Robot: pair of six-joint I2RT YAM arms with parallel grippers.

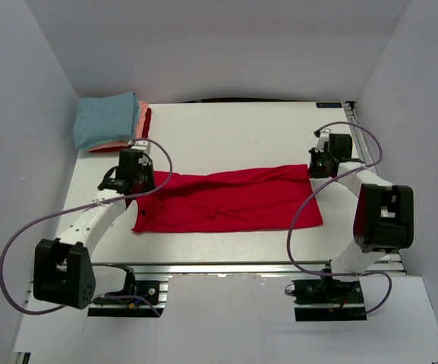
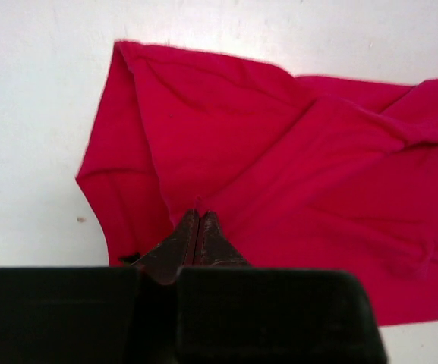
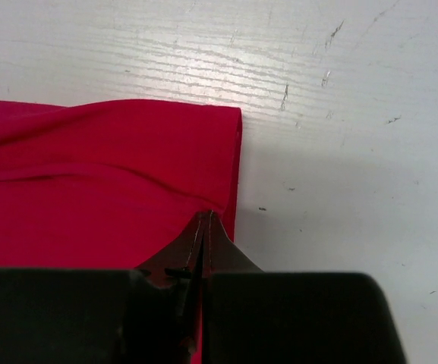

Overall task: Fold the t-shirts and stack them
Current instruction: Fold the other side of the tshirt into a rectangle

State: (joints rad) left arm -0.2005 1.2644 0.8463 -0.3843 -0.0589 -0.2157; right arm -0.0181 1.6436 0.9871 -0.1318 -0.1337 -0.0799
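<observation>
Red, soft and creased, the short-sleeved cloth t-shirt [image 1: 234, 201] lies as a long band on the white scuffed tabletop [image 1: 234, 129], stretched between the two pincers. Only the overhead view shows the folded stack of light blue, salmon-pink and red cloth rectangles [image 1: 106, 121], beyond the left pincer [image 1: 137, 186] and a little to its left. The wrist views alone show the grips. The left pincer's dark tapered fingers [image 2: 184, 236] are pressed together on a pucker of red cloth at the sleeve end. The right pincer [image 1: 315, 168] nips the shirt's straight hem edge, with bare wood-grained table to its right. Both arms reach forward with wrists tipped down.
</observation>
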